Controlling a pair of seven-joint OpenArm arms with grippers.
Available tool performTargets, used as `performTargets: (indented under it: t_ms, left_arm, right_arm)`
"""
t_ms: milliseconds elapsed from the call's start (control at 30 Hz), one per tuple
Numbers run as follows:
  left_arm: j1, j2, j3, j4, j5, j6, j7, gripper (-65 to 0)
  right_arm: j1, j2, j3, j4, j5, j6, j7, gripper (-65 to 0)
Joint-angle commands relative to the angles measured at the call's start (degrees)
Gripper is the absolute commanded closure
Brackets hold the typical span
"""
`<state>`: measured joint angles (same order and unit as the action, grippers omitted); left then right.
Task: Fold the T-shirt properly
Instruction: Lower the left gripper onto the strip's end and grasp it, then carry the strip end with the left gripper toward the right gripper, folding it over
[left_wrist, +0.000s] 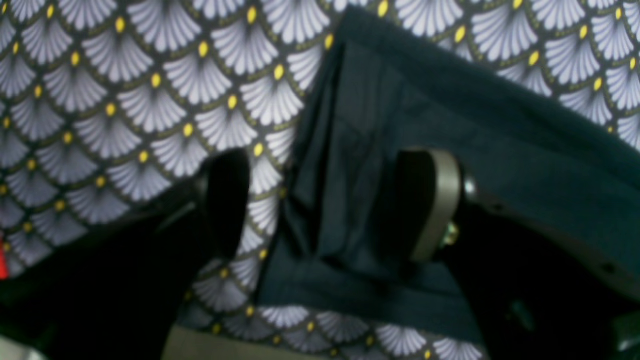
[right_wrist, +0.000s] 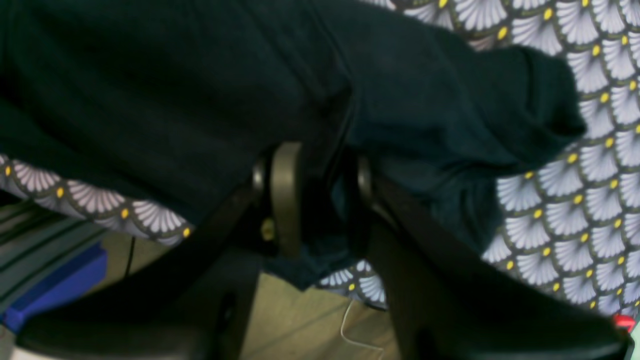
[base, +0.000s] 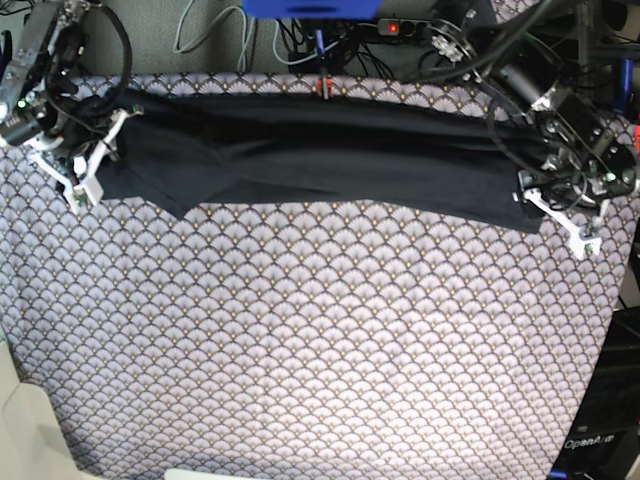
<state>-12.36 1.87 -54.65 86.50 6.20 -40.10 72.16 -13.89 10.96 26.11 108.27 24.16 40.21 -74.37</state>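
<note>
The black T-shirt (base: 320, 150) lies as a long folded band across the far side of the table. At its left end in the base view, my right gripper (base: 85, 165) hovers above the cloth. The right wrist view shows that gripper (right_wrist: 325, 195) partly open above a bunched fold of the T-shirt (right_wrist: 175, 100) near the table edge. My left gripper (base: 560, 215) is at the band's right end. Seen from the left wrist, it (left_wrist: 330, 205) stands wide open, and a corner of the T-shirt (left_wrist: 500, 150) lies loose between its fingers (left_wrist: 430, 205).
A scallop-patterned tablecloth (base: 300, 330) covers the whole table. Cables, a power strip with a red light (base: 392, 28) and a blue object (base: 310, 8) sit behind the far edge. The floor shows past the table edge (right_wrist: 300, 320) under my right gripper.
</note>
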Motion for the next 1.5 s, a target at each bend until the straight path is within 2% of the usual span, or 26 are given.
performTargets:
  t_ms: [0, 233, 700, 767, 833, 933, 967, 1267, 1333, 1467]
  left_arm:
    - [-0.52, -0.59, -0.42, -0.21, -0.35, 0.10, -0.38, -43.8]
    - [-0.08, -1.03, -5.17, -4.43, -0.35, 0.10, -0.38, -43.8]
    - [3.26, 0.64, -3.15, -4.87, -0.26, 0.10, -0.38, -42.9]
    - [4.49, 0.64, 0.02, -4.78, -0.26, 0.10, -0.38, -36.1]
    - [4.93, 0.64, 2.04, -4.78, -0.26, 0.10, -0.38, -24.2]
    - [5.20, 0.64, 2.92, -4.78, -0.26, 0.10, -0.38, -2.8]
    - [5.20, 0.64, 2.92, -4.70, -0.26, 0.10, -0.38, 0.0]
    - [5.72, 0.55, 2.92, -2.76, -0.35, 0.10, 0.23, 0.0]
    - [6.60, 0.90, 3.00, 0.58, -0.88, 0.10, 0.41, 0.0]
    - [7.66, 4.24, 5.20, 11.13, -0.61, 0.10, 2.78, 0.0]
  right_arm:
    - [0.22, 0.78, 0.22, 0.43, 0.32, -0.21, 0.48, -16.2]
    - [0.75, 0.78, 0.22, 0.43, 0.32, -0.21, 0.48, -16.2]
    - [1.45, 0.69, 0.22, 0.43, 0.32, -0.21, 0.39, -16.2]
    - [1.45, 0.69, 0.22, 0.43, 0.32, -0.21, 0.39, -16.2]
    - [1.45, 0.69, 0.22, 0.43, 0.32, -0.21, 0.39, -16.2]
    - [1.45, 0.69, 0.22, 0.43, 0.32, -0.21, 0.39, -16.1]
    - [1.36, 0.69, 0.22, 0.43, 0.32, -0.21, 0.39, -16.1]
    - [1.45, 0.78, 0.22, 0.43, 0.32, -0.21, 0.39, -16.1]
    - [1.45, 0.78, 0.22, 0.43, 0.32, -0.21, 0.39, -16.1]
    - [1.54, 1.30, 0.31, 0.52, 0.32, -0.21, 0.39, -16.1]
